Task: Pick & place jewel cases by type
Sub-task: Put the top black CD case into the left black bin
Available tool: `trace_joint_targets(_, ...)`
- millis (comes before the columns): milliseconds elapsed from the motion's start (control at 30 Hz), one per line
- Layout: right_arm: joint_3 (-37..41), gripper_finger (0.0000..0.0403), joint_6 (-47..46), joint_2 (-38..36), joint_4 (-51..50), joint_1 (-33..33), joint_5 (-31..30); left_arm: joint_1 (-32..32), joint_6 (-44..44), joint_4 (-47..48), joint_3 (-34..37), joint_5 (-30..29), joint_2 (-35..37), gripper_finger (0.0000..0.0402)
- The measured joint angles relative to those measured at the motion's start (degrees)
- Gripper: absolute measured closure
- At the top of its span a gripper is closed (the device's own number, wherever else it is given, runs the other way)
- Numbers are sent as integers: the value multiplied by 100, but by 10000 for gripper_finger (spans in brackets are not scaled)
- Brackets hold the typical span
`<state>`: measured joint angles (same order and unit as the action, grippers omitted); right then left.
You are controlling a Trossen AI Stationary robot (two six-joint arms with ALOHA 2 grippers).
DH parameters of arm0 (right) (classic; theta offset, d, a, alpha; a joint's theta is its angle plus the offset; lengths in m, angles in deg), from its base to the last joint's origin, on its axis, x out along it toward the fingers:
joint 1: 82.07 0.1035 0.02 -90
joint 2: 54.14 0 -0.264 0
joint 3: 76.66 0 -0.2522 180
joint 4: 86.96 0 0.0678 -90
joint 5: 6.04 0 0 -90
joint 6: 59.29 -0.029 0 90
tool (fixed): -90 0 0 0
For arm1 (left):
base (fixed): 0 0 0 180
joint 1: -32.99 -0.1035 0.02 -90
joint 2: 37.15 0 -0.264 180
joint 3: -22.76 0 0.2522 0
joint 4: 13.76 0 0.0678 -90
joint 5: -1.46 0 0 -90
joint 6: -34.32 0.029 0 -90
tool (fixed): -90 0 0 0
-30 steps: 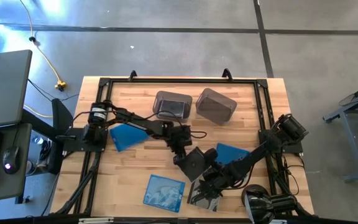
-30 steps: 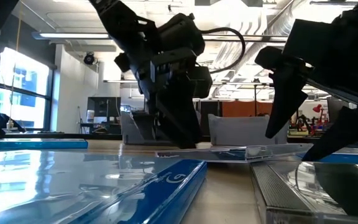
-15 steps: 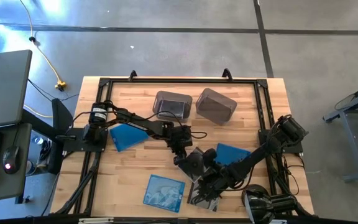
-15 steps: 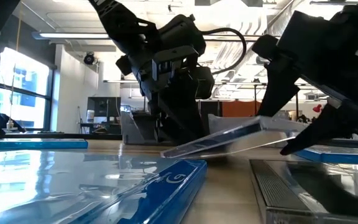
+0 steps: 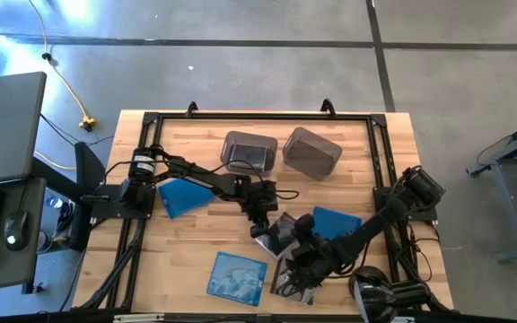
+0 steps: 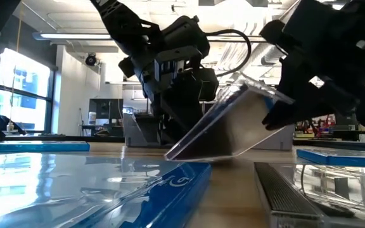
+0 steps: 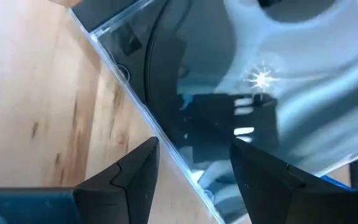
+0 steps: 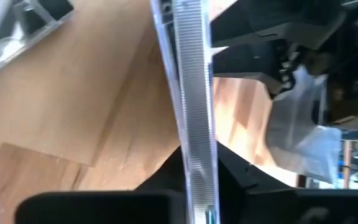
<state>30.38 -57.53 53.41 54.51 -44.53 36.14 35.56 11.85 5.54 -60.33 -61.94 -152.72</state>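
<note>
- The pale wooden plank table (image 5: 196,260) carries a black metal frame; around it lies a grey concrete floor with a yellow cable (image 5: 61,67). The low view looks into a bright workshop with windows and ceiling lights.
- Two translucent grey rectangular bins (image 5: 311,151) stand near the table's far edge; a dark jewel case lies in the left one (image 5: 248,153).
- The right gripper (image 5: 296,240) is clamped on one edge of a dark grey, glossy thin square jewel case (image 6: 224,130), which is tilted steeply with its lower edge on the wood near the table's middle.
- The left gripper (image 5: 260,224) sits at that case's lower edge, fingers (image 7: 132,171) spread wide on either side of it.
- A plain blue case (image 5: 184,196) lies left, another (image 5: 335,220) right, a cloud-patterned blue case (image 5: 237,276) near the front, and a silvery-patterned case (image 5: 293,285) beside it.
</note>
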Motion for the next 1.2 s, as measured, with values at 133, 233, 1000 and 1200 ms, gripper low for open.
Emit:
trace_joint_targets(133,0,380,-2,0,-4,113,-163,4,-8,123,-108,319,-11,204)
trace_joint_targets(233,0,381,-38,0,-2,188,-180,4,103,344,-290,579,-19,204)
trace_joint_targets(1000,0,376,194,11,319,-136,-1127,-569,2876,7368,-4261,-2419,2,204)
trace_joint_targets(1200,1,377,485,11,327,-813,-1249,-809,2373,8358,-5004,-4510,392,204)
